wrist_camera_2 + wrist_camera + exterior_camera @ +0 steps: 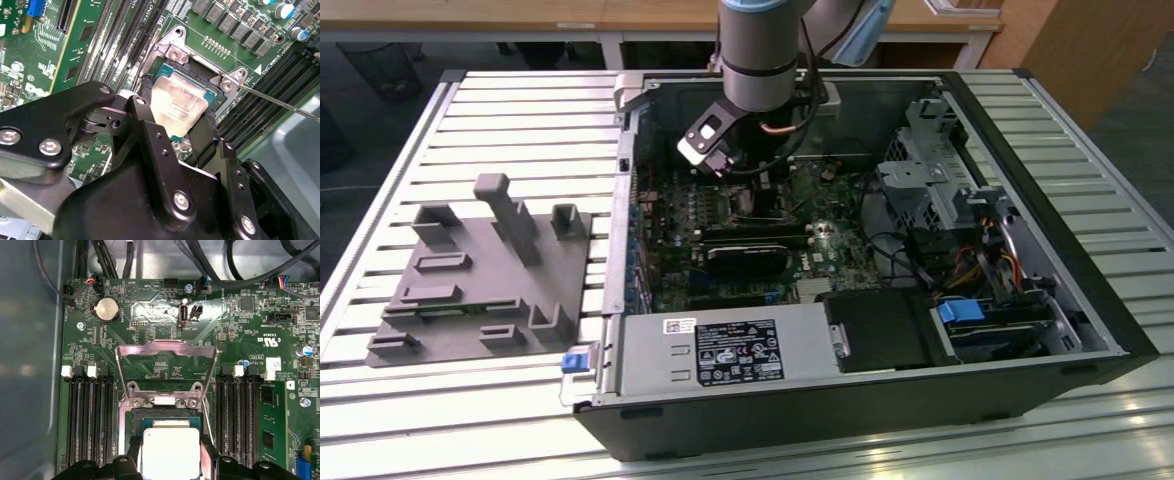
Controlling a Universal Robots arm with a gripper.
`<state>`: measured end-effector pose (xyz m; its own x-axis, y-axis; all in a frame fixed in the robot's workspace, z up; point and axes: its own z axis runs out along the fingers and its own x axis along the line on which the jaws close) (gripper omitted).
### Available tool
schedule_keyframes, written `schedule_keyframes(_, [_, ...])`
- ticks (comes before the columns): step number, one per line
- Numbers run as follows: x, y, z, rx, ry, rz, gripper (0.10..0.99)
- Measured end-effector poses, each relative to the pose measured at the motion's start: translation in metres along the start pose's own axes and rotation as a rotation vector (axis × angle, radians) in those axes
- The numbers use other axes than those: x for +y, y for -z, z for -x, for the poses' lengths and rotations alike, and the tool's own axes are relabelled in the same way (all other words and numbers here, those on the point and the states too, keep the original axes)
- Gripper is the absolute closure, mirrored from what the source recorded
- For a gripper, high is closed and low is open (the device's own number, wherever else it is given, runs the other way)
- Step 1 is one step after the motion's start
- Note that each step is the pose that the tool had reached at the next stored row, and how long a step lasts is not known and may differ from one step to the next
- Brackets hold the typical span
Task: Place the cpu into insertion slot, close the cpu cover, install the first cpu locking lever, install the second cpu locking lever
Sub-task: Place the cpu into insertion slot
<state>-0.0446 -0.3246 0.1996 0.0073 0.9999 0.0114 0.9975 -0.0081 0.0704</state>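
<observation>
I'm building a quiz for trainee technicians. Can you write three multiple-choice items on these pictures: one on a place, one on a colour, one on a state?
1. Where is the small flat silver-grey square cpu?
A. on the floor
B. between the black pincer's fingers, at the square silver-rimmed insertion slot
C. in a person's hand

2. What colour is the circuit board around the slot?
A. green
B. blue
C. red

3. How is the thin silvery metal cpu cover?
A. shut over the cpu
B. missing
C. swung open

Answers: 1B, fingers flank it in both wrist views; 2A, green all around; 3C, its frame stands lifted off the slot.
</observation>
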Motion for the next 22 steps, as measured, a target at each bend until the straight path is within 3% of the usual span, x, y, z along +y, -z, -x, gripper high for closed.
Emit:
schedule_keyframes(12, [-0.0004,-0.0072,-0.0046,-0.0039,0.000,0.000,0.545])
schedule_keyframes(22, [-0.0004,-0.0077,-0.0046,-0.0041,0.000,0.000,0.537])
